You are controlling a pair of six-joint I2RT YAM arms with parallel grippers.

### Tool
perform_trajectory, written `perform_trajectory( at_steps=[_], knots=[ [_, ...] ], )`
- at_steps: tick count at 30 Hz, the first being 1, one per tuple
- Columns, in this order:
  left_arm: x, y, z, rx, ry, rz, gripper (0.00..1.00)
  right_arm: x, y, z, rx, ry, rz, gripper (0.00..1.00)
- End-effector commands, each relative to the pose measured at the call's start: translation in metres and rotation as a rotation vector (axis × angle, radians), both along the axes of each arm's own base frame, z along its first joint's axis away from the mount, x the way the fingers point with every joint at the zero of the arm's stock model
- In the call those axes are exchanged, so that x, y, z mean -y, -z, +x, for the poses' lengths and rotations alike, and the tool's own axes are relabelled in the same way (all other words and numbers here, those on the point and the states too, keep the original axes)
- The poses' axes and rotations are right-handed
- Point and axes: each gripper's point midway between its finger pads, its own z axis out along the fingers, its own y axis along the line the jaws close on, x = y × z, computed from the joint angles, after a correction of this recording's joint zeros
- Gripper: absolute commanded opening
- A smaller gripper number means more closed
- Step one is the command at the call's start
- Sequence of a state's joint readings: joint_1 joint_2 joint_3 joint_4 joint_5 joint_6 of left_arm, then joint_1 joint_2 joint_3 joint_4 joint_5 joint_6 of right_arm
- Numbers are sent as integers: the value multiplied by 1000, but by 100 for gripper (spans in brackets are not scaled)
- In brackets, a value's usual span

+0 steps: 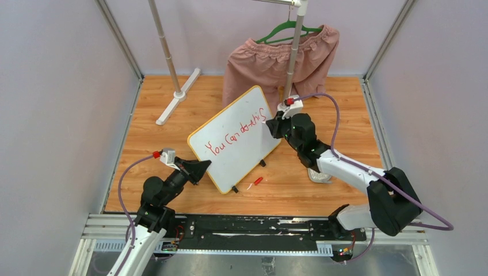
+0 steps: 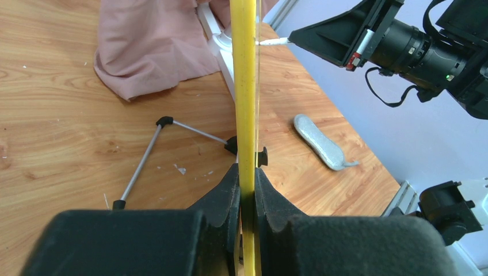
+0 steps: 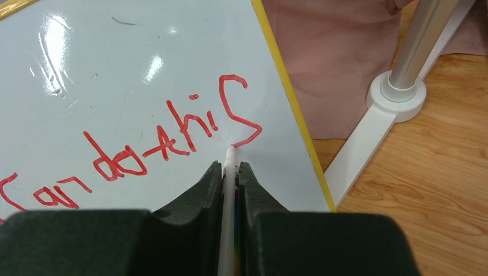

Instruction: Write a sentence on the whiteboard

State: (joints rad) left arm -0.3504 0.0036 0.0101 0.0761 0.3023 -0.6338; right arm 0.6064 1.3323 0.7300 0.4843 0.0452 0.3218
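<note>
The whiteboard (image 1: 241, 129), white with a yellow frame, stands tilted on the wooden table. Red words (image 1: 236, 135) run across it, reading roughly "You can do this". My left gripper (image 1: 198, 168) is shut on the board's near left edge; in the left wrist view the yellow frame (image 2: 244, 86) runs up from between the pads. My right gripper (image 1: 270, 125) is shut on a white marker (image 3: 229, 172). Its red tip touches the board at the end of the final "s" (image 3: 239, 112). The marker tip also shows in the left wrist view (image 2: 270, 42).
A red marker cap (image 1: 256, 181) lies on the table in front of the board. Pink shorts (image 1: 276, 60) hang on a green hanger from a white rack (image 1: 172, 92) behind. A grey eraser (image 2: 319, 141) lies on the right. The board's wire stand (image 2: 144, 155) rests behind it.
</note>
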Motion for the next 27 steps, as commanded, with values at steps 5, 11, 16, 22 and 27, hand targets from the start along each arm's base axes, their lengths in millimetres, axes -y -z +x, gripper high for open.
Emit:
perform_trajectory(
  at_steps=[5, 11, 16, 22, 27],
  knots=[
    [5, 39, -5, -35, 42, 68, 0, -18, -25, -9, 26, -62, 31, 0],
    [5, 38, -5, -34, 42, 67, 0, -3, -33, -11, 56, -15, 19, 0],
    [5, 38, -5, -33, 40, 67, 0, 23, -47, -15, 93, 52, 30, 0],
    [5, 39, -5, -38, 40, 67, 0, 54, -51, -23, 147, 170, 72, 0],
    [5, 39, -5, -37, 38, 68, 0, 58, -36, -23, 128, 183, 71, 0]
  ],
)
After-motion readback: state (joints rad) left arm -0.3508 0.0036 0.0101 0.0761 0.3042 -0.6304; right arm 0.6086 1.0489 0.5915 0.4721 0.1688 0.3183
